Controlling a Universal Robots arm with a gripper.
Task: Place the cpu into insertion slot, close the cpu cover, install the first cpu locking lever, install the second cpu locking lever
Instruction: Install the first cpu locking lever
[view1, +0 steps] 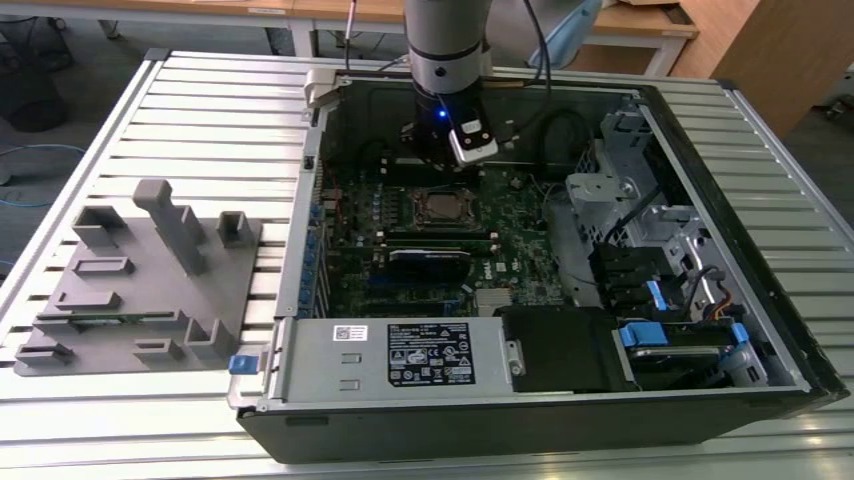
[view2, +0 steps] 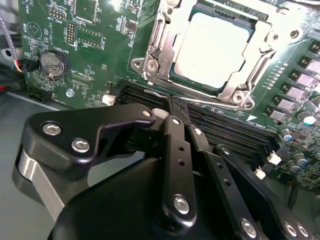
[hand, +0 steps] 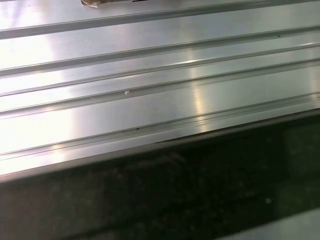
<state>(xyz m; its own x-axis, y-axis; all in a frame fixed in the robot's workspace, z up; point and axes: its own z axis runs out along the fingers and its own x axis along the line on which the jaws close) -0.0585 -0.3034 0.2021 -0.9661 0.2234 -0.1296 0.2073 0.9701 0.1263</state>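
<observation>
We see the gripper (view1: 451, 160) hanging inside the open computer case (view1: 747, 300), just on the far side of the insertion slot (view1: 418, 207), with the cpu already seated there.

In the second wrist view the two black fingers (view2: 176, 145) are drawn together at their tips and have hold of nothing. They sit over the long black memory slots (view2: 235, 132) just beside the socket. The cpu (view2: 210, 47) lies flat in the slot, and its pale metal top shows through the window of the cpu cover (view2: 156, 47), whose silvery frame lies down around the chip's edges. We cannot tell how the locking levers stand. A coin battery (view2: 52, 64) sits on the green board well apart from the socket. On the slatted table (hand: 150, 60), a grey fixture block (view1: 134, 290) rests at the exterior view's left of the case, and the labelled power supply (view1: 400, 355) fills its near side.
</observation>
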